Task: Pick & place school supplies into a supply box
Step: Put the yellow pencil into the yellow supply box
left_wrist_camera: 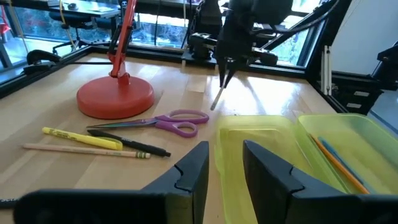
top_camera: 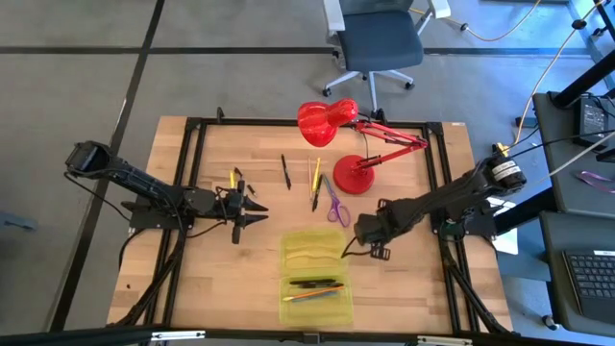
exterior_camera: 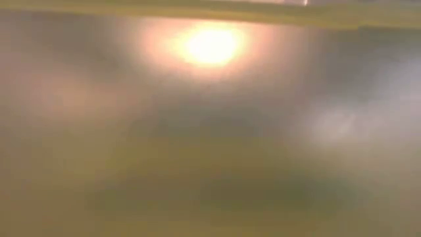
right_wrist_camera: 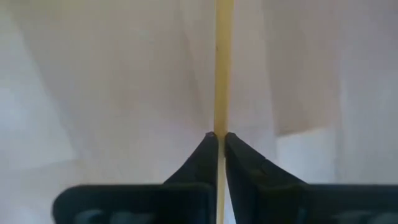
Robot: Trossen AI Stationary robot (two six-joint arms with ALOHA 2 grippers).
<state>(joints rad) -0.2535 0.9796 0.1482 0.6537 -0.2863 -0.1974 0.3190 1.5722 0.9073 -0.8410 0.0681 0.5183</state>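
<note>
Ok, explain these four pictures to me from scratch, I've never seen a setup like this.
Two dark robot arms work at a wooden table. One camera looks straight down; one sits at table height and shows only blur; one rides on each wrist. The right gripper pinches a thin yellow pencil near the yellow-green supply box, which already holds a few pens. The left gripper is mostly closed and empty. Still lying loose: purple scissors, pens and pencils, beside a red desk lamp.

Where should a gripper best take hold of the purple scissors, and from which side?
Grip the scissors across the thin blades near the pivot, next to the purple handles, coming straight down from above. They lie flat on the table, and the red lamp base stands close beside them, so a sideways approach looks cramped.
</note>
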